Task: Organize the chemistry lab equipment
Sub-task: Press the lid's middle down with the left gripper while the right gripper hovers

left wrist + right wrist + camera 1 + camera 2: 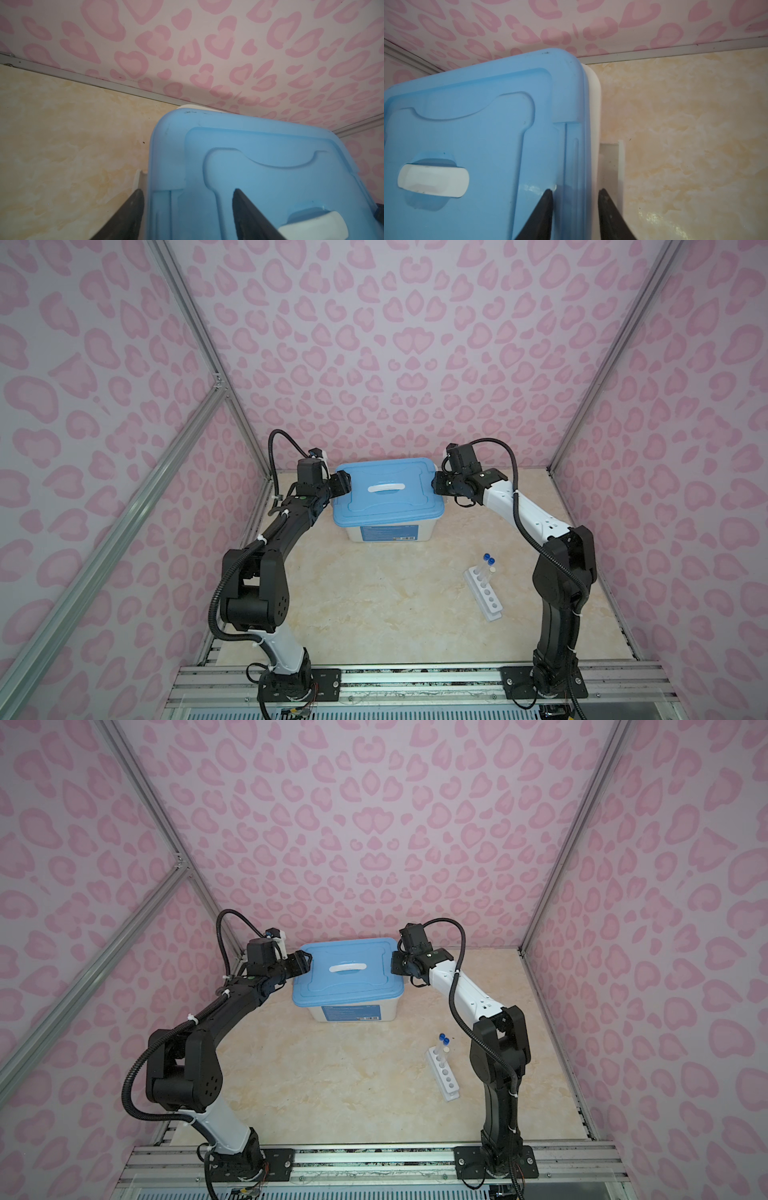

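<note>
While both sit at the blue lid [374, 508] of the white bin [353, 534] at the back of the table [365, 614], your left end effector [188, 190] stands wide, straddling the lid's edge. Your right end effector [575, 190] is narrow about the opposite rim; whether it pinches the rim, you cannot tell. The white rack [484, 593] lies well apart on the table's right side, with blue-capped tubes [488, 561] at its far end.

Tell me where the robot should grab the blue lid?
Probably the rims at its two short ends, coming sideways from left and right. The blue lid overhangs the white bin, so a finger fits above and below; its handle lies flat.
</note>
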`<state>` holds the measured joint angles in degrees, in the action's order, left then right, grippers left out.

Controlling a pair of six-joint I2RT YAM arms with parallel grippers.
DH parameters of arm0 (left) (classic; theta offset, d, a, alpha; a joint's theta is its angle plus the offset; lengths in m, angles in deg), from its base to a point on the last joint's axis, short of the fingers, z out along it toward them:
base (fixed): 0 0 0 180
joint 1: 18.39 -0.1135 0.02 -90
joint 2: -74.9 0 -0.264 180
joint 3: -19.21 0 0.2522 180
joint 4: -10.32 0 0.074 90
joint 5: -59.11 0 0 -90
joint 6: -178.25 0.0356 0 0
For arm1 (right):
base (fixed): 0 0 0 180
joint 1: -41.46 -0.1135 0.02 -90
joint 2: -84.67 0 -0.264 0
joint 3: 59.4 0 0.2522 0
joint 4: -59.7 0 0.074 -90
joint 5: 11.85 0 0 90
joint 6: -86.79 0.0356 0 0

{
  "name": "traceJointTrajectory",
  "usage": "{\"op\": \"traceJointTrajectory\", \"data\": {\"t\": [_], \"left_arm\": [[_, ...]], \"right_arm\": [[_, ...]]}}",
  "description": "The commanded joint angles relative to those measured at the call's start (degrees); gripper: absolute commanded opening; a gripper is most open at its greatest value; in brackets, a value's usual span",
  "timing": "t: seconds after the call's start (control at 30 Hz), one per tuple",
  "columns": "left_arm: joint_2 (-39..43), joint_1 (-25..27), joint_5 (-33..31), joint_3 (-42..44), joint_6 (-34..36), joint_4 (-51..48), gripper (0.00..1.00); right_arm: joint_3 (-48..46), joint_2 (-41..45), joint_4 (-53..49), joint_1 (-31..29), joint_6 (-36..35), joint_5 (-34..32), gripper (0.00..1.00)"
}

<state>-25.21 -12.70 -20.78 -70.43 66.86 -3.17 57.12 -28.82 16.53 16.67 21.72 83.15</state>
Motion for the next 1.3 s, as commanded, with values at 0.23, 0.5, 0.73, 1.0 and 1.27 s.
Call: {"op": "traceJointTrajectory", "data": {"t": [0.23,0.5,0.73,1.0,1.27], "left_arm": [[-2.8,0.0,1.4,-4.1,-0.2,1.9,0.69],[-3.5,0.0,1.6,-5.7,0.1,1.6,0.69],[-2.5,0.0,0.9,-4.3,0.7,1.7,0.69],[1.1,0.1,-0.7,-3.9,3.2,1.1,0.69],[9.5,4.8,-4.0,-1.8,9.4,-0.2,0.69]], "right_arm": [[-2.8,0.6,-2.8,0.4,3.7,-1.3,0.35],[-2.3,-0.1,-1.9,0.7,4.6,-0.2,0.35],[-1.3,-0.5,-2.5,0.9,3.9,-0.3,0.36],[-0.9,-0.5,-3.4,0.8,2.7,-1.0,0.36],[-0.1,0.3,-3.7,0.8,0.6,-1.2,0.39]]}}
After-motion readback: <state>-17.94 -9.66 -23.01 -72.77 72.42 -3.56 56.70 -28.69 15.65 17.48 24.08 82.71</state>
